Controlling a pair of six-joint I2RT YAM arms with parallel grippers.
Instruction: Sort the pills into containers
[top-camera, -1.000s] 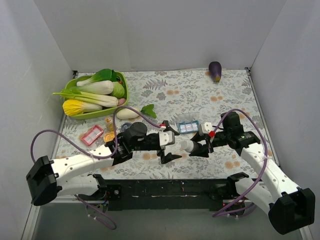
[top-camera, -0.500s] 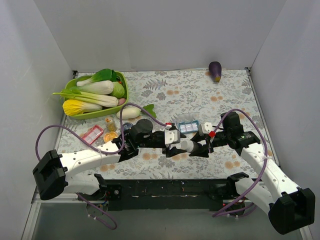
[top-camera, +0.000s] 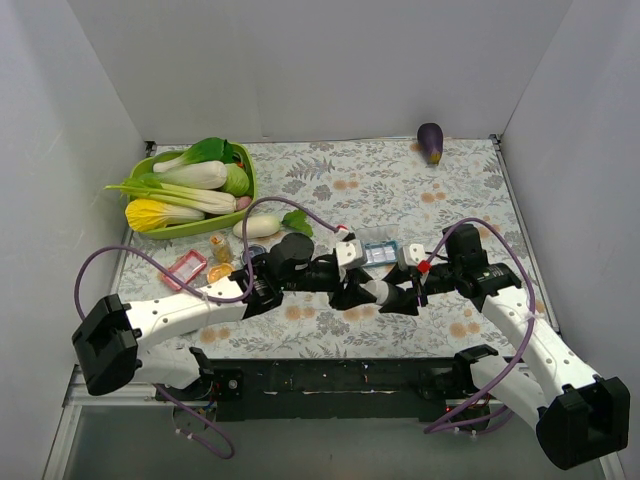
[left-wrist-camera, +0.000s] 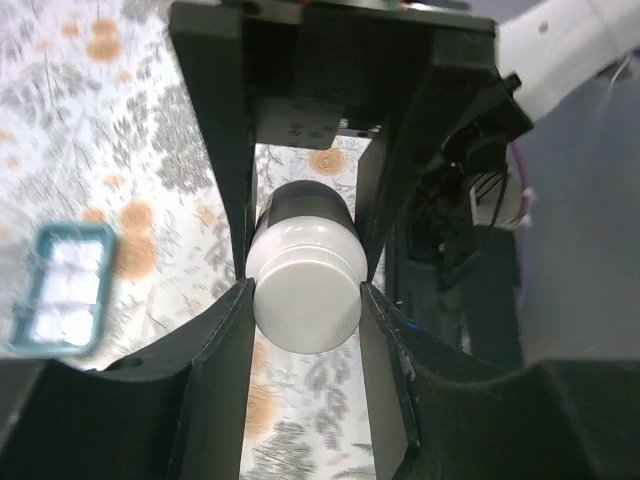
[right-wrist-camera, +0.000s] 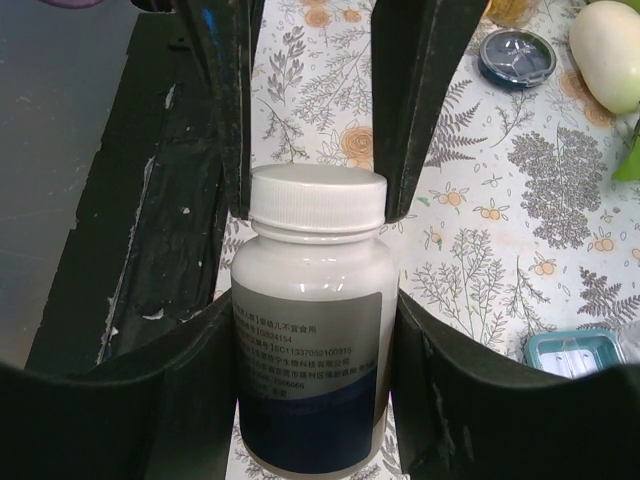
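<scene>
A white pill bottle (top-camera: 380, 291) with a grey and blue label hangs over the table's front middle, lying sideways. My right gripper (top-camera: 402, 296) is shut on the bottle's body (right-wrist-camera: 310, 340), a finger on each side. My left gripper (top-camera: 352, 290) is shut on its white cap (left-wrist-camera: 306, 293), both pads touching it. The pills are hidden. Of the containers, a blue-rimmed tray (top-camera: 378, 254) lies just behind the bottle. A red-rimmed tray (top-camera: 185, 268) and orange dishes (top-camera: 220, 268) lie at the left. A blue-grey round dish (right-wrist-camera: 515, 57) shows in the right wrist view.
A green basket (top-camera: 245, 195) of vegetables stands at the back left. A pale oval vegetable (top-camera: 256, 226) lies in front of it. A purple eggplant (top-camera: 430, 142) sits at the back right. White walls close in three sides.
My left gripper has moved right to the bottle and closed on its cap. The right gripper and the bottle have stayed in place.
</scene>
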